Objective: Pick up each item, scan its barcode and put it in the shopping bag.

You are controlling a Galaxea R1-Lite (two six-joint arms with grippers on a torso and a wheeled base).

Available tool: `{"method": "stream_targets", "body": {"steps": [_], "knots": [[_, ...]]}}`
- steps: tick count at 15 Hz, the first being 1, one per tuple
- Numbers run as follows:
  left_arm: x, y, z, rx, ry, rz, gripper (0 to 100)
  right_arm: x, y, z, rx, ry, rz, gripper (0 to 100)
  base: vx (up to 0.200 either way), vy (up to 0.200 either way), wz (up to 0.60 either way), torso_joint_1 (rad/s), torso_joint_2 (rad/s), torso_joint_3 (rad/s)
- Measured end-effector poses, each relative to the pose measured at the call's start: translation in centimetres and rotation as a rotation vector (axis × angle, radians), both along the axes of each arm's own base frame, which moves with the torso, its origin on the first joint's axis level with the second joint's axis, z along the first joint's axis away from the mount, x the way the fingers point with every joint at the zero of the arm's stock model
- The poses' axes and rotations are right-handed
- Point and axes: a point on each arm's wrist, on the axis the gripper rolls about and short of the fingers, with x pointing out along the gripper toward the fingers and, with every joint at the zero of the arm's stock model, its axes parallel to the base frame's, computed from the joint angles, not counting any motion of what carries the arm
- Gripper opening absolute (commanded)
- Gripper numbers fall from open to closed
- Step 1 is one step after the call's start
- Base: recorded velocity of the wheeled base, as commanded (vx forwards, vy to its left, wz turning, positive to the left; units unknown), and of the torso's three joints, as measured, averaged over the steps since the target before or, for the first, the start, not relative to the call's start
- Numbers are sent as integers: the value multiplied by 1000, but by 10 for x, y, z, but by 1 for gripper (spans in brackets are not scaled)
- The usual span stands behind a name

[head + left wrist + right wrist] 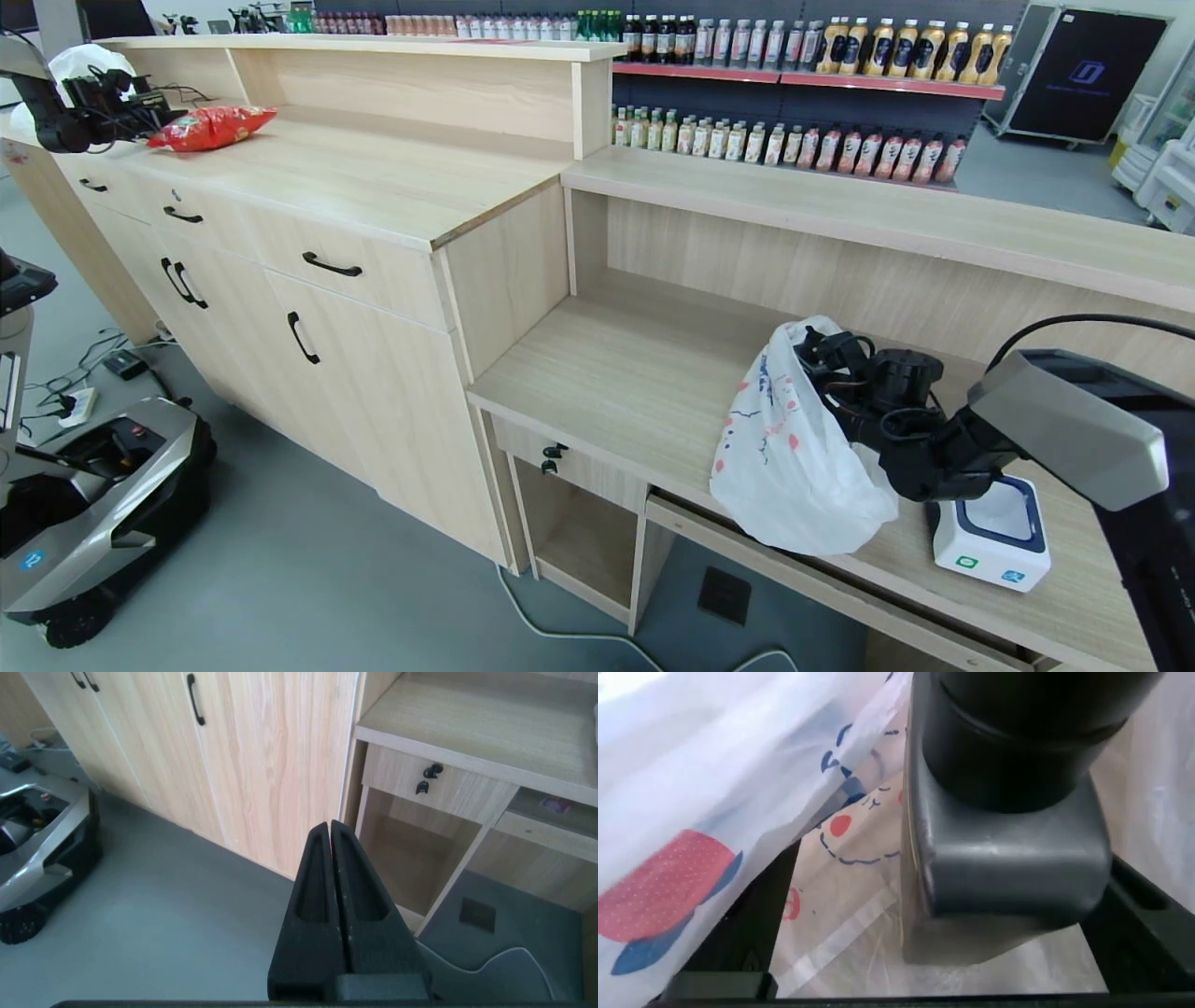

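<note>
The white shopping bag point(794, 467) with red and blue print stands on the lower counter. My right gripper point(829, 359) is down in its mouth. In the right wrist view a grey item with a black round cap point(1008, 868) lies inside the bag point(710, 756), between the open fingers point(747, 924) of my right gripper point(957, 854), with a gap on one side. A red snack bag point(213, 127) lies on the upper counter at the far left. My left gripper point(332, 835) hangs low over the grey floor, shut and empty, in front of the cabinet doors.
A white scanner point(992, 534) with a blue rim sits right of the bag near the counter's front edge. Another robot's black arm point(89, 107) is beside the snack bag, its base point(93, 504) on the floor at left. Drink shelves line the back.
</note>
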Motion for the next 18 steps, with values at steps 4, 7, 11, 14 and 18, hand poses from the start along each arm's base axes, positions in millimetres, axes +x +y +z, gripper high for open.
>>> {"method": "stream_targets", "body": {"steps": [4, 7, 11, 14, 18], "knots": [[0, 0, 0, -1, 0, 0, 0, -8, 2, 32, 4, -49, 8, 100, 0, 0, 0, 0, 0, 0], [0, 0, 0, 0, 0, 0, 0, -31, -1, 72, -10, -97, 2, 100, 0, 0, 0, 0, 0, 0], [0, 0, 0, 0, 0, 0, 0, -85, -25, 87, -87, -41, -42, 100, 0, 0, 0, 0, 0, 0], [0, 0, 0, -1, 0, 0, 0, -110, -34, 95, -115, -28, -61, 100, 0, 0, 0, 0, 0, 0], [0, 0, 0, -1, 0, 0, 0, -131, -34, 106, -117, -33, -66, 100, 0, 0, 0, 0, 0, 0]]}}
